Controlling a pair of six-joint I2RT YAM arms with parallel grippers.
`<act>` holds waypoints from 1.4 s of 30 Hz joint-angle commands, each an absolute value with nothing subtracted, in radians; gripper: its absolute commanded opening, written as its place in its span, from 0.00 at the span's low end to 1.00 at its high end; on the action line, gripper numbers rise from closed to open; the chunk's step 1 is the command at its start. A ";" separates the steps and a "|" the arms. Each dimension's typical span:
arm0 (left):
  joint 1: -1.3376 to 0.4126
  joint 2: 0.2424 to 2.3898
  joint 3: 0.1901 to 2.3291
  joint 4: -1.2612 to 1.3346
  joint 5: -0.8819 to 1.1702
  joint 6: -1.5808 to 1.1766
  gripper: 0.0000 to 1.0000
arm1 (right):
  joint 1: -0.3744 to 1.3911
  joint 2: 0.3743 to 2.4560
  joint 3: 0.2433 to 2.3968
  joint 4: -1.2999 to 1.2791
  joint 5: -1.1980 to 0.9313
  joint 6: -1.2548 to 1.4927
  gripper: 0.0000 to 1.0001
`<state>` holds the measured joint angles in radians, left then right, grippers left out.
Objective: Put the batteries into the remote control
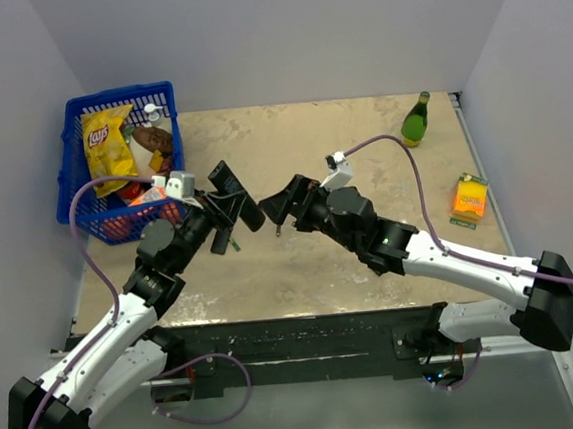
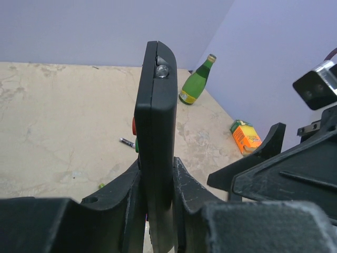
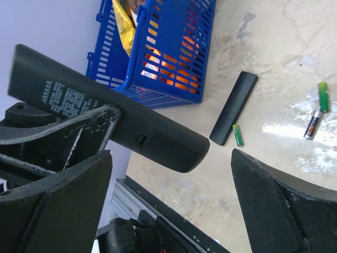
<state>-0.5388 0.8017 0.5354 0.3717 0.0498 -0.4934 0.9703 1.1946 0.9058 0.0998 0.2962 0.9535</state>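
1. Left wrist view up close: the left gripper (image 2: 156,167) has its jaws clamped on the remote control (image 2: 155,121). It holds the remote edge-on and upright, off the table (image 2: 52,121), with the lower end buried between the fingers.
2. Right wrist view: the right gripper (image 3: 168,158) is spread wide with nothing in it, just beside the remote's rounded end. We see printed text and a small notch on that face, but can't tell whether the compartment is open.
3. Progress, as we read it: the remote is in hand and nothing is loaded. The batteries (image 3: 313,125) lie loose on the table. We count three, one dark and two greenish, one of them right next to a slim black strip (image 3: 234,108), probably the back cover.
4. Our guess at what's left: fetch each cell, seat all three, refit the cover.
5. View differences: the left wrist catches more than one battery, plus the green bottle (image 2: 195,84) and orange carton (image 2: 245,136) further back. The right wrist shows the blue basket (image 3: 174,68) instead. Only the top view shows both arms meeting mid-table.
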 commanded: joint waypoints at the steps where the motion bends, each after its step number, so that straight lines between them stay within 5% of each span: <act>1: -0.538 0.779 0.546 0.460 0.023 -0.449 0.00 | 0.974 1.230 0.887 0.215 0.285 1.072 0.96; 42: -0.538 0.811 0.565 0.457 0.083 -0.410 0.00 | 0.976 1.330 0.804 0.428 0.287 1.233 0.81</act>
